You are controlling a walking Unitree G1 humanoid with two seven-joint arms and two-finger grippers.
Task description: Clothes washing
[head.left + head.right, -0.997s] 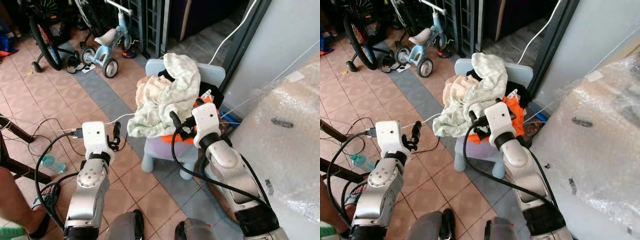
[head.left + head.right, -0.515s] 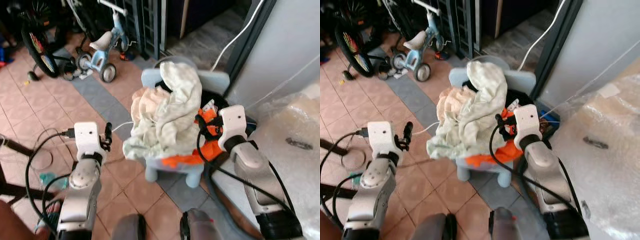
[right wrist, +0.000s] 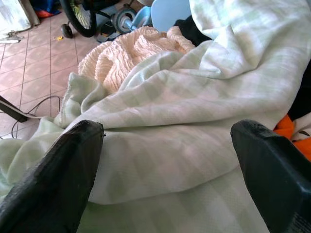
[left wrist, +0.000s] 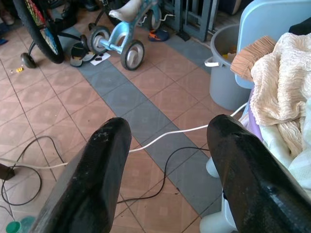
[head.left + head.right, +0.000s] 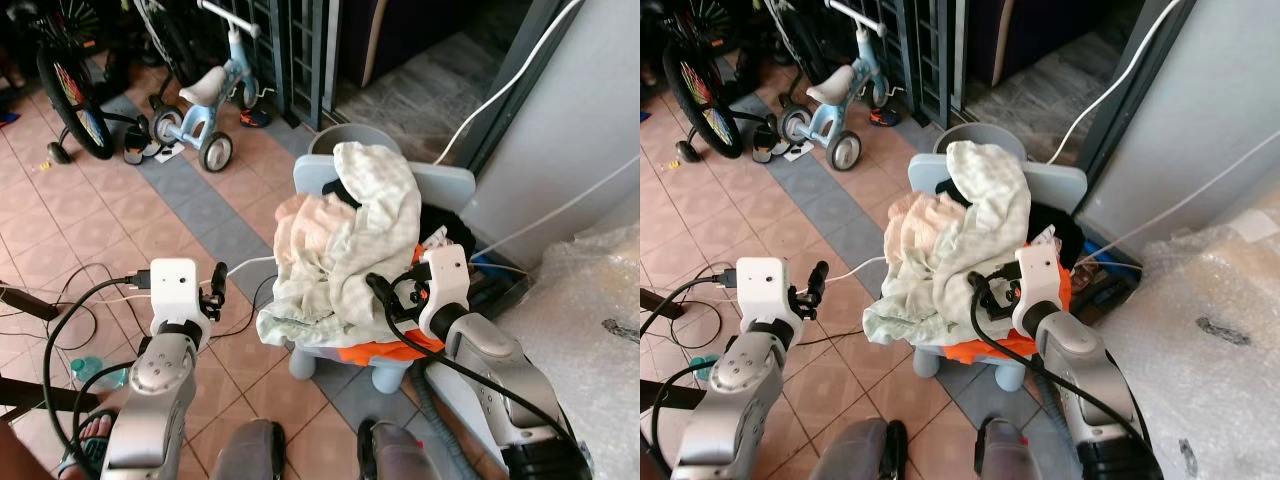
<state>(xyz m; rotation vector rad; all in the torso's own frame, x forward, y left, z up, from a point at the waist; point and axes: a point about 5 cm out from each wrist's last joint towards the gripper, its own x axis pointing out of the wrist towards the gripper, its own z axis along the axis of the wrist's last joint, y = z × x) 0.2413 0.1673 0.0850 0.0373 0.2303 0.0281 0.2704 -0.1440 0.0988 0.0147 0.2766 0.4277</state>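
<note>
Across the right of the head views runs a pale wall and a bubble-wrapped bulk [image 5: 590,300], and in the centre stands a small light-blue chair [image 5: 450,185] heaped with laundry. The biggest piece is a pale green checked cloth [image 5: 370,225] draped from the chair back down over the seat's front edge; under it, toward centre-left, lies a cream knitted garment [image 5: 300,215], and at lower centre an orange garment [image 5: 375,350] pokes out beneath. A grey bucket [image 5: 345,140] sits just behind the chair, and a blue tricycle [image 5: 215,105] stands at upper left. The right gripper [image 3: 167,170] is at the heap's right side, its fingers spread wide and the green cloth lying between them, not yet pinched. The left gripper [image 4: 167,165] hovers at lower left, fingers apart, well clear of the chair, over tiled floor crossed by a white cable [image 4: 160,138]. The step in hand appears to be gathering the clothes. It would go best if the right gripper pushed deep into a thick fold before closing, so the cloth does not slip, while the left moves in under the hanging hem to keep the heap from sliding off.
</note>
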